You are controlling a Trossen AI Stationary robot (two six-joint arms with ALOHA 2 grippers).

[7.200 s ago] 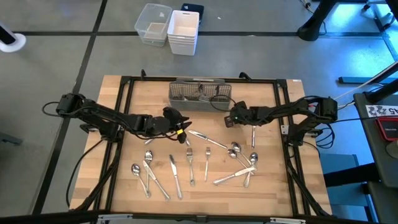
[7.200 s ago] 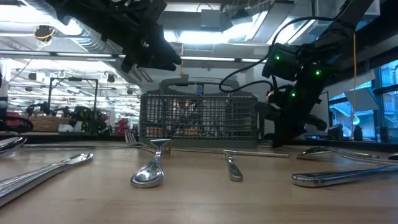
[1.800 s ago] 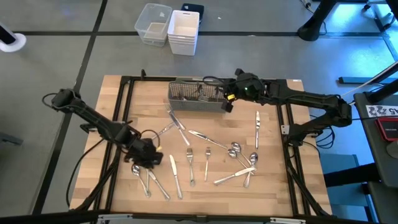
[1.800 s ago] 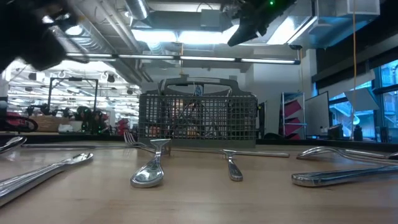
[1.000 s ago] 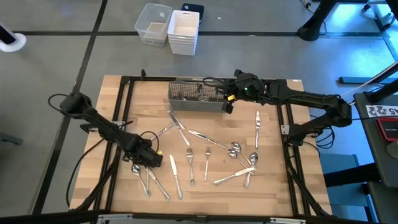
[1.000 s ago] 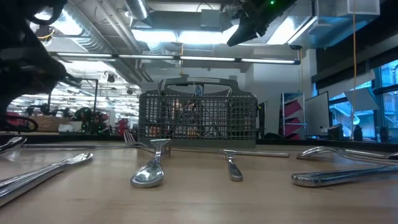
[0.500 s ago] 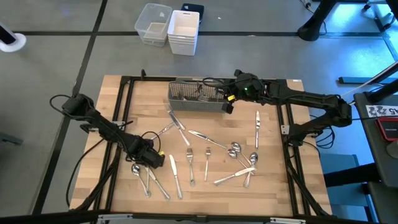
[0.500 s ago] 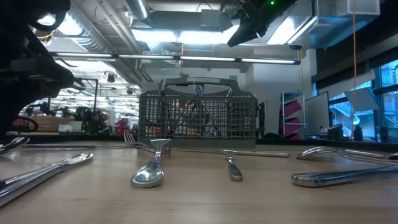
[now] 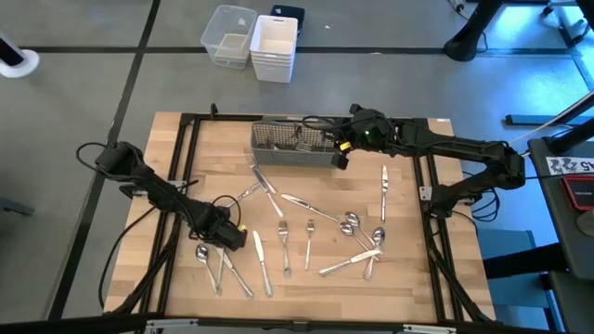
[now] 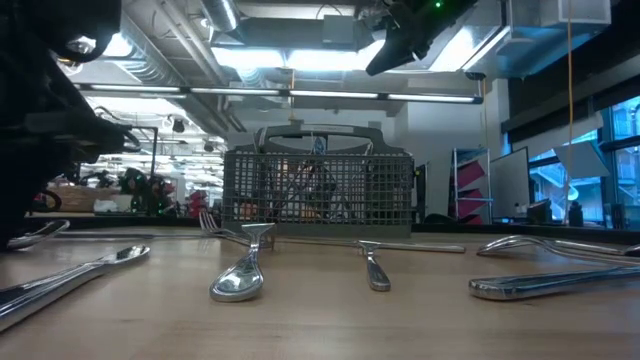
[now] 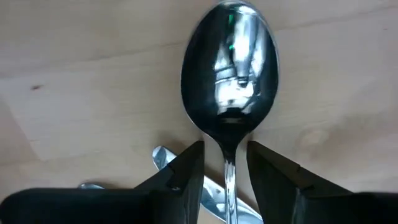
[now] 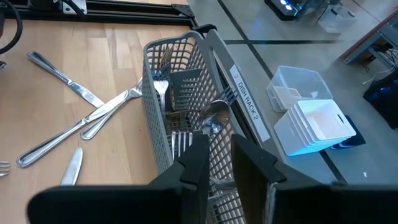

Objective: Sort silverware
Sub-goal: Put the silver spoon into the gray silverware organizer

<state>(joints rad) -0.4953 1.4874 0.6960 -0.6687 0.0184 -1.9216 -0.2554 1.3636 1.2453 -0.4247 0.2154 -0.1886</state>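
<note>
At the seven-o'clock part of the pale wooden counter (image 9: 408, 278), the left gripper (image 9: 226, 238) sits low over a shiny silver spoon (image 11: 229, 87). The left wrist view shows its jaws parted a narrow way, one finger on each side of the spoon's neck, with the bowl lying straight ahead of the fingertips and the handle running back between them. The long axis therefore lines up with the gap, so closing should catch the neck; whether the fingers already touch the metal cannot be told. A second piece of cutlery lies partly under the jaws just beside the neck and may be caught along with it.

The rest of the scattered silver spoons, forks and knives (image 9: 306, 237) lies across the middle of the counter, from near the caddy down to the front, some of it right beside the left gripper's spoon. The grey wire-mesh caddy (image 9: 295, 142) stands at twelve o'clock, already holding several pieces.

The right gripper (image 9: 340, 153) hovers at the caddy's three-o'clock end, jaws slightly open and holding nothing. It is much nearer the caddy; the left arm is nearer the spoon. No obstacle stands between spoon and caddy except loose cutlery lying flat.
</note>
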